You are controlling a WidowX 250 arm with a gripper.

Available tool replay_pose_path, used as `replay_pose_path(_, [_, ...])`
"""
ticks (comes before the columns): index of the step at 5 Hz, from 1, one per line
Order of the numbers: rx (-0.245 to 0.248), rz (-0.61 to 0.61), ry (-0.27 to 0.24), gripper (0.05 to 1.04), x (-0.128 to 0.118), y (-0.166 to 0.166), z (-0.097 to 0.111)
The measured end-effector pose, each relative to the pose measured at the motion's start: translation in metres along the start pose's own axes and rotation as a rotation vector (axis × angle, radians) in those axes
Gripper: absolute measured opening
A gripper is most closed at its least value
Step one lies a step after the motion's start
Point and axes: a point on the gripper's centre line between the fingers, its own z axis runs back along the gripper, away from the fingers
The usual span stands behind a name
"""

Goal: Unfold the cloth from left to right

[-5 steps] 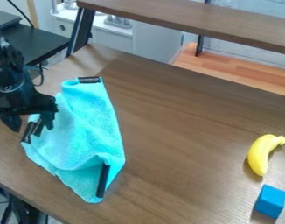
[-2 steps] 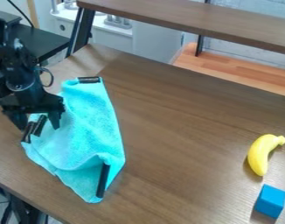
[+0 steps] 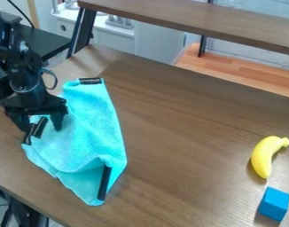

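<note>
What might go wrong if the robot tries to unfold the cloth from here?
The gripper is open around two black strips lying close together at the left of the cloth, so closing might catch both layers and drag the cloth rather than open it. The raised fold beside the lower black strip could also bunch up or turn under as the cloth is pulled to the right.

A yellow banana point(image 3: 266, 155) lies near a blue block point(image 3: 273, 204) on the brown wooden table point(image 3: 170, 146).
</note>
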Motion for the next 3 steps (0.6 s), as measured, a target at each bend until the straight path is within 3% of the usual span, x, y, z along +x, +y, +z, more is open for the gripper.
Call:
replay_pose_path(1, [0.004,-0.005,0.004,0.973,-0.0013,-0.0008,-0.0043])
replay_pose_path(3, [0.007,-0.007,-0.018,0.401,0.0024,0.0001,-0.007])
